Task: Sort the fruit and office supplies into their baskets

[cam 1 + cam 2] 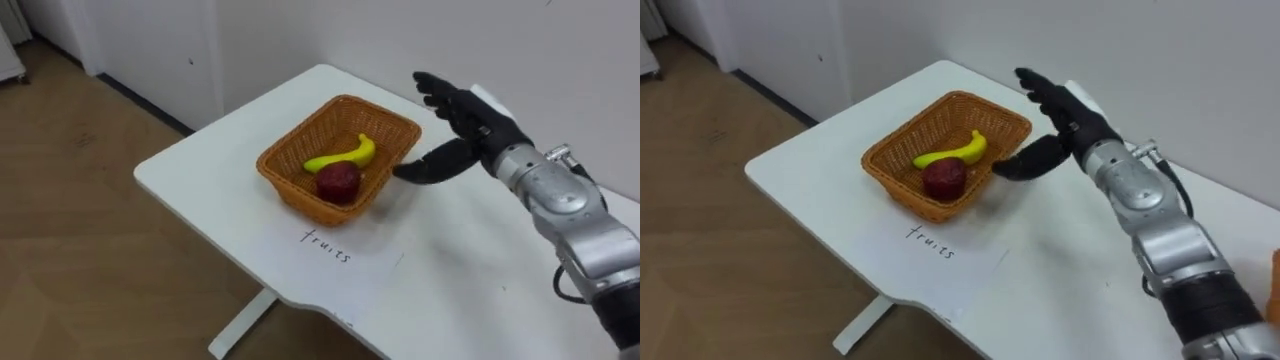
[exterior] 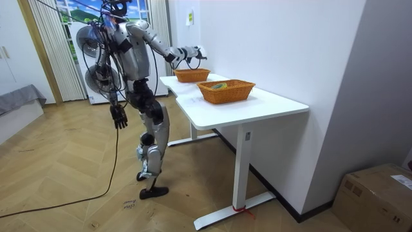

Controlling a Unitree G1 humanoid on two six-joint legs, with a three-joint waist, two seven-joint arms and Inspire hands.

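Fruit's already in the basket point(image 1: 292, 196): a banana point(image 1: 345, 155) and an apple point(image 1: 338, 181), touching, with a handwritten label point(image 1: 327, 245) on the counter point(image 1: 200, 165) marking it as the fruit one. The right hand point(image 1: 468, 120) hovers just beside the rim, fingers spread and holding nothing, which reads like a drop-off pose to me. The left hand point(image 2: 118, 117) hangs at the robot's side, and it's open. A second basket point(image 2: 226, 93) sits further along.
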